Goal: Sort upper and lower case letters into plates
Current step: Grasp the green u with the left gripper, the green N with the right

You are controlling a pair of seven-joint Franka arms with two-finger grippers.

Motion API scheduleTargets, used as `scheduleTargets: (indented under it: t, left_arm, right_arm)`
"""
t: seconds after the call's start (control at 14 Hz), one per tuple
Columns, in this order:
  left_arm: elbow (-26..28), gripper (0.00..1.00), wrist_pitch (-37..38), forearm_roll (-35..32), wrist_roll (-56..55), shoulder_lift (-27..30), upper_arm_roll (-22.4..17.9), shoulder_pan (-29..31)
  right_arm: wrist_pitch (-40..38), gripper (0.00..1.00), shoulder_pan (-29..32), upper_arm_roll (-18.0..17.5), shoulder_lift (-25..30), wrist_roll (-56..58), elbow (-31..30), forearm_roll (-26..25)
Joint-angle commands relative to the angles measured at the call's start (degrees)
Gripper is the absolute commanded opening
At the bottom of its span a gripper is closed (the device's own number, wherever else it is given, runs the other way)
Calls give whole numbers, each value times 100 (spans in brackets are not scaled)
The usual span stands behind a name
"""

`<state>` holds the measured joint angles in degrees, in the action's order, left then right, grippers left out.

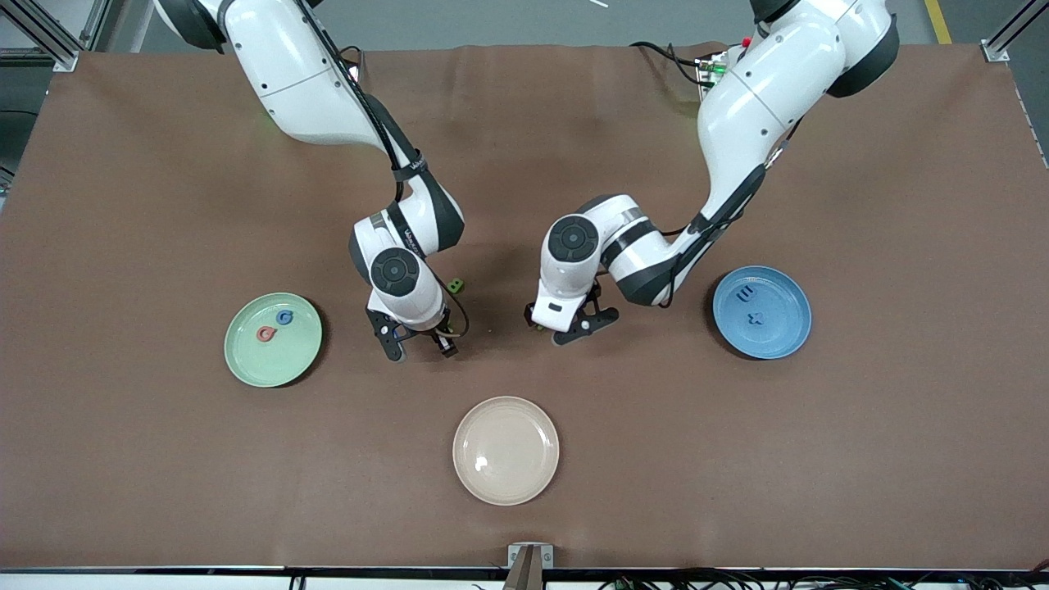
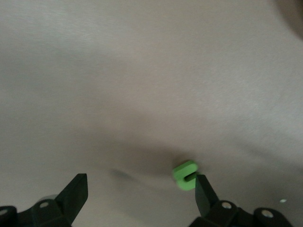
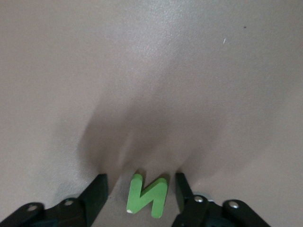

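Observation:
A green letter N [image 3: 147, 196] lies flat on the brown table between the fingers of my right gripper [image 3: 141, 182], which is open, with a small gap on each side. In the front view my right gripper [image 1: 420, 347] is low over the table between the pale green plate [image 1: 270, 365] and the middle, and it hides the N. My left gripper [image 1: 583, 326] is open over the table's middle. A small green letter [image 2: 184, 174] lies by one of its fingertips [image 2: 202, 189]. The green plate holds a blue letter [image 1: 284, 317] and a red letter [image 1: 266, 333]. The blue plate [image 1: 783, 336] holds two blue letters [image 1: 746, 293].
A cream-beige plate [image 1: 506, 459] with nothing on it sits nearer the front camera, in the middle. A small olive-green piece [image 1: 453, 286] lies on the table beside the right arm's wrist. A cable box [image 1: 711, 70] sits near the left arm's base.

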<state>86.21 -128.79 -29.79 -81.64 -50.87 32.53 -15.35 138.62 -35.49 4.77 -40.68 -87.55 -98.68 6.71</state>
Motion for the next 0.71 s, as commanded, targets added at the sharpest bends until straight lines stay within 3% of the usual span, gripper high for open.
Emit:
scheduleTargets:
  t: [0.0,0.21,0.43,0.64]
  left_arm:
    - [-464,100,64,70,-36,-256,-19,-108]
    - [-465,100,-251,210,-263,-379,-19,-169]
    - [-465,100,-270,219,-335,-406,-19,-257]
    - [-456,92,-270,219,-335,-450,-28,-275]
  right_arm:
    - [7,52,-89,50,-72,-139,24,-4]
    - [-1,39,-116,50,-63,-218,33,32]
    - [-27,4,-90,50,-54,-218,59,23]
    - [-98,0,16,85,7,-52,86,-30]
